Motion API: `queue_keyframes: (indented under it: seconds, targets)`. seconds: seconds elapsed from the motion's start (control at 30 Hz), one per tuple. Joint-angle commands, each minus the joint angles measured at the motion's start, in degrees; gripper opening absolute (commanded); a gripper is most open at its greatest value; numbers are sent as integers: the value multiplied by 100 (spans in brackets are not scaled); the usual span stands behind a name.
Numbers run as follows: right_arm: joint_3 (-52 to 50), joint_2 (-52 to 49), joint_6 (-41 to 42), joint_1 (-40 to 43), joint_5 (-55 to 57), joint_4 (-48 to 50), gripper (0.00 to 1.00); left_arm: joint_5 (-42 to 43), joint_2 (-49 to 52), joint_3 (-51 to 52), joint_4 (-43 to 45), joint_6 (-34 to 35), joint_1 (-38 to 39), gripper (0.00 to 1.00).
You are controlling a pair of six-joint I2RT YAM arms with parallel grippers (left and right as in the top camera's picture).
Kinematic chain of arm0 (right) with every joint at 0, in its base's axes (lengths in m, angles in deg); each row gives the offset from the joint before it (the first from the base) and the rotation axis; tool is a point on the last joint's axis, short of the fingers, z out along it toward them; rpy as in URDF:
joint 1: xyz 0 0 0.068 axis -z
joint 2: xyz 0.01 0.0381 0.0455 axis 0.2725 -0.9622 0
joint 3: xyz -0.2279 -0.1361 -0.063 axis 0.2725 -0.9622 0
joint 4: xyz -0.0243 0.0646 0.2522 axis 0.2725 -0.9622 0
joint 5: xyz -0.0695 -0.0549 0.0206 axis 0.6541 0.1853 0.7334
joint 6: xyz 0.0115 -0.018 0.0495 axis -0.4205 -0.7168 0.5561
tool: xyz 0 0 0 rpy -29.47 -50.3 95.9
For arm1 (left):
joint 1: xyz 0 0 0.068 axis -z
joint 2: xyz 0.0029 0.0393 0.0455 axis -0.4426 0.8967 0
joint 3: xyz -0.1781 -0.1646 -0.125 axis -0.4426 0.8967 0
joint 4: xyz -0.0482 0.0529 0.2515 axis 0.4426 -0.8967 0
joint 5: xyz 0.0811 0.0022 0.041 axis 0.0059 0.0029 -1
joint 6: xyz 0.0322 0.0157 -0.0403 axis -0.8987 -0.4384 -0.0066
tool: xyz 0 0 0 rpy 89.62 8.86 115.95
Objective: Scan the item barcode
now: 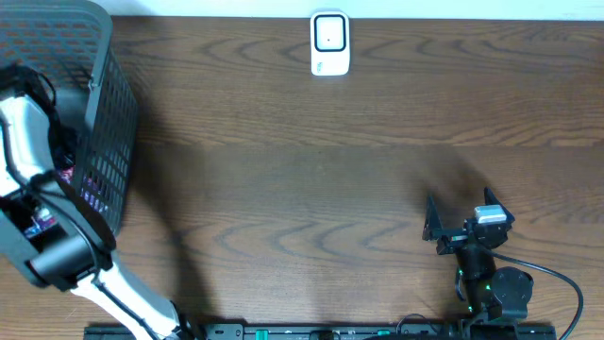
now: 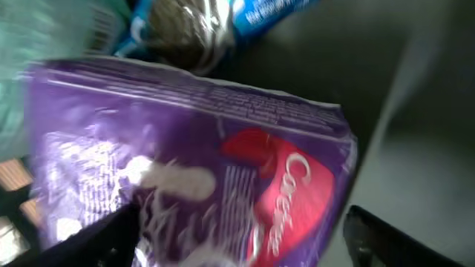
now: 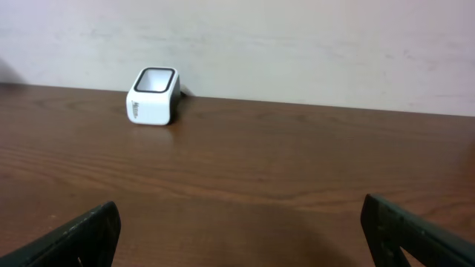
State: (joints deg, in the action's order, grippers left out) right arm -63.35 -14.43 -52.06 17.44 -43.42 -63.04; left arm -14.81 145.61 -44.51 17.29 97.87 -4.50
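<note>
left fingers (image 2: 386, 241) wide astride purple pack (image 2: 185, 148) in basket (image 1: 109, 113); right fingers (image 3: 415, 233) wide, empty

- table (image 1: 302, 142): dark brown, wavy wood grain all over
- scanner (image 1: 329, 43): white, with a black rim round its window
- basket (image 1: 106, 104): dark grey, fine grid mesh
- packet (image 2: 148, 148): shiny purple, red patch with white script lettering, rows of tiny pale print
- wrapper (image 2: 271, 9) behind it: blue with white bits
- wall (image 3: 297, 44): plain off-white
- left arm (image 1: 21, 132): white shell, black joints
</note>
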Motion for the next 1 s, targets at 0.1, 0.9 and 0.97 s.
queue_keyframes:
  seconds: [0.1, 0.9, 0.97]
  targets:
    - [-9, 33, -44, -22, -35, -22, 99, 37, 492, 17, -125, 50, -13, 67]
    - [-9, 33, -44, -22, -35, -22, 99, 249, -1604, -278, 463, 890, -20, 7]
    - [-9, 33, -44, -22, -35, -22, 99, 343, -2232, -278, 804, 887, -17, 7]
